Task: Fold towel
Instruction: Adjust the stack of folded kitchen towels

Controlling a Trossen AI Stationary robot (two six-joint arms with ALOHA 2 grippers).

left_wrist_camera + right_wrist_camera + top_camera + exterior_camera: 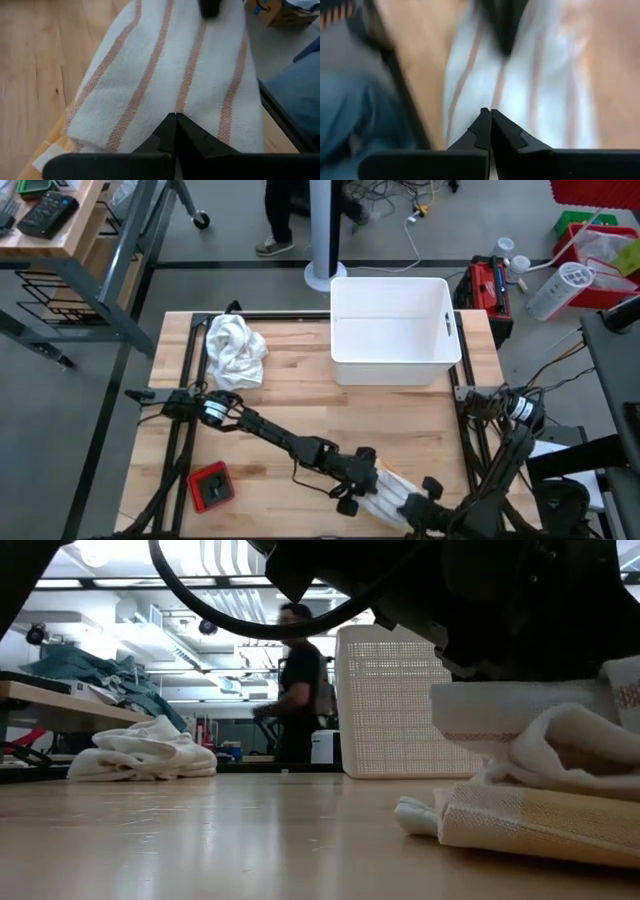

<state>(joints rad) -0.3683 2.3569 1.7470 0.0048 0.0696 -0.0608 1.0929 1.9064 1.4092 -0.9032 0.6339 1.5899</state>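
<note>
A white towel with tan stripes (pixel 392 492) lies partly folded near the table's near edge, between my two grippers. The low view shows its lower layers (pixel 520 822) flat on the wood and a bunched part (pixel 565 745) raised above them. My left gripper (pixel 368 480) is shut at the towel's left end, and the left wrist view shows it (pixel 175 118) over the striped cloth. My right gripper (pixel 428 502) is shut at the opposite end, facing the left one; it also shows in its blurred wrist view (pixel 490 114). My left gripper is shut on the towel's end nearest it (pixel 150 107), coming at it slanting down from the table's left. The fingers hide the edge itself, so the number of layers cannot be told. The cloth spreads away from the fingertips toward the other gripper, fairly smooth. CONTACT continues for the right arm: My right gripper is shut on the towel's opposite end (pixel 470 100), coming from the table's right and near side. The picture is blurred and the fingers cover the place of contact, so which part and how many layers cannot be told.
A crumpled white towel (pixel 236 350) lies at the table's far left. A white bin (pixel 395 330) stands at the far edge, right of centre. A red and black object (pixel 212 486) sits near the front left. A person (pixel 297 680) stands beyond the table.
</note>
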